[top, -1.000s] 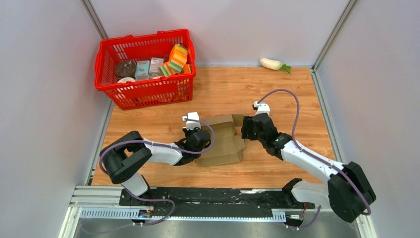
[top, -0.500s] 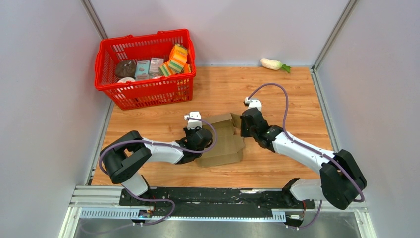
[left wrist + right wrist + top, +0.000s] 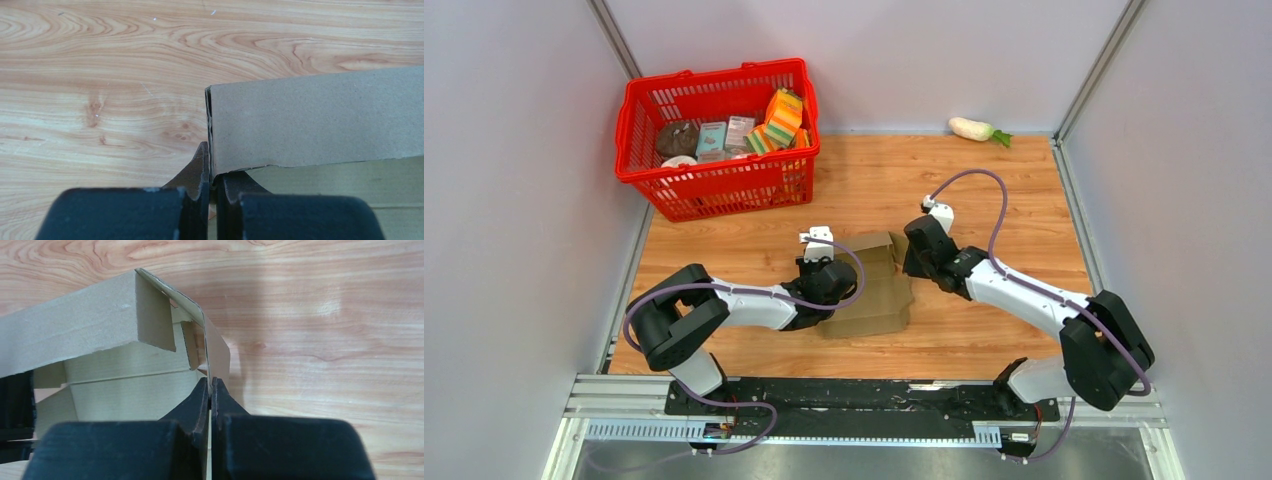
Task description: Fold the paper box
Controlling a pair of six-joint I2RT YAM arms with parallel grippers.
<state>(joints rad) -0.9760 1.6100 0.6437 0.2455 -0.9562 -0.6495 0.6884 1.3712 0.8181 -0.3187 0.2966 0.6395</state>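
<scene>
The paper box (image 3: 872,285), plain brown cardboard and partly folded, lies on the wooden table between both arms. My left gripper (image 3: 829,290) is at its left side, shut on the upright left wall of the paper box (image 3: 310,120), whose edge runs down between the fingertips (image 3: 202,165). My right gripper (image 3: 911,262) is at the right end, shut on the thin raised side flap of the paper box (image 3: 150,320). That flap curves up from between the fingers (image 3: 200,395). The left gripper (image 3: 212,172) and right gripper (image 3: 210,387) both pinch cardboard.
A red shopping basket (image 3: 714,185) with several packaged groceries stands at the back left. A white radish toy (image 3: 974,129) lies at the back right by the wall. Grey walls enclose the table on three sides.
My right gripper moved left toward the box's right end and went from open to shut on the side flap. The box shifted slightly left. The left gripper kept its grip.
</scene>
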